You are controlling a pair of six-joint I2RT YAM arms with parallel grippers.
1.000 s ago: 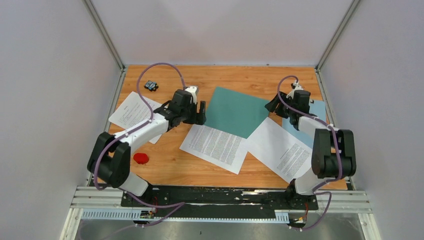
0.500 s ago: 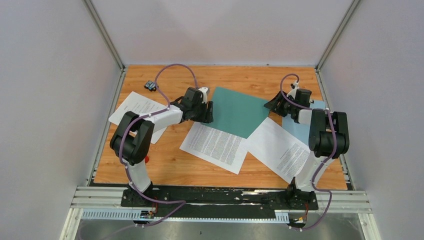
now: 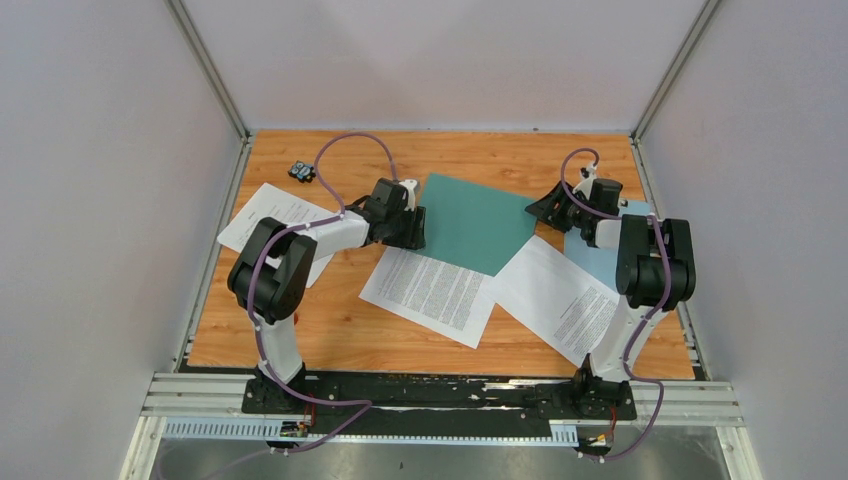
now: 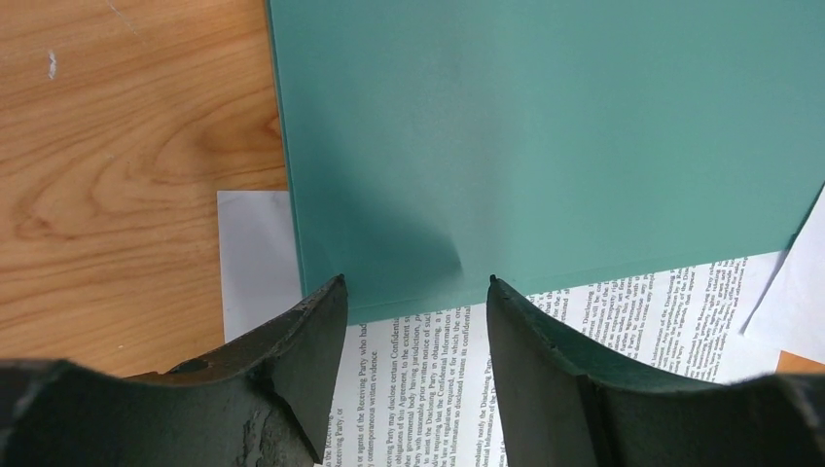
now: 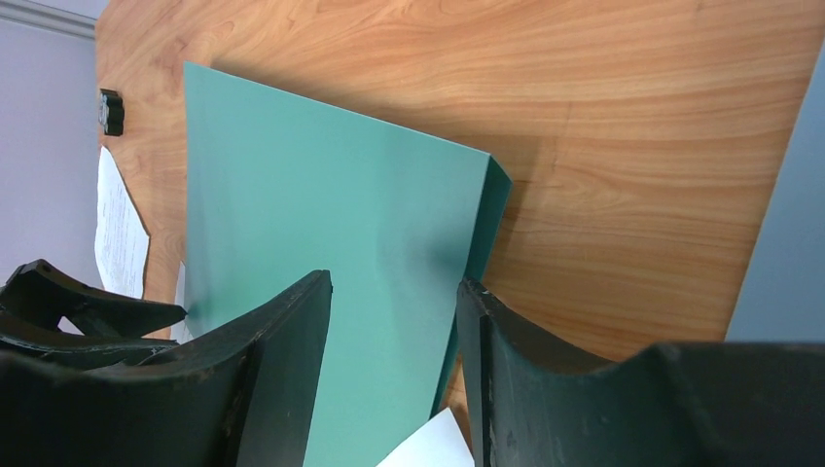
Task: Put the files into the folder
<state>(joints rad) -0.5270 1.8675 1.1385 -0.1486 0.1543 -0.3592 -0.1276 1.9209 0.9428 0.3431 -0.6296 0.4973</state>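
Observation:
The teal folder (image 3: 470, 222) lies at the back middle of the table, over the top edge of a printed file (image 3: 430, 293). A second file (image 3: 560, 298) lies to its right and a third (image 3: 275, 225) at the left under my left arm. My left gripper (image 3: 412, 228) is open at the folder's left edge. In the left wrist view its tips (image 4: 416, 282) hang over the folder (image 4: 545, 146) edge and the file (image 4: 438, 389). My right gripper (image 3: 545, 208) is open at the folder's right corner. In the right wrist view its fingers (image 5: 394, 279) straddle the folder (image 5: 321, 224) edge, which looks slightly raised.
A light blue clipboard (image 3: 605, 262) lies under the right-hand file by the right wall. A small black object (image 3: 302, 172) sits at the back left. Grey walls close in the table on three sides.
My left arm has reached right to the folder's left edge and its jaws have narrowed. My right gripper has shifted slightly toward the folder's corner and closed a little.

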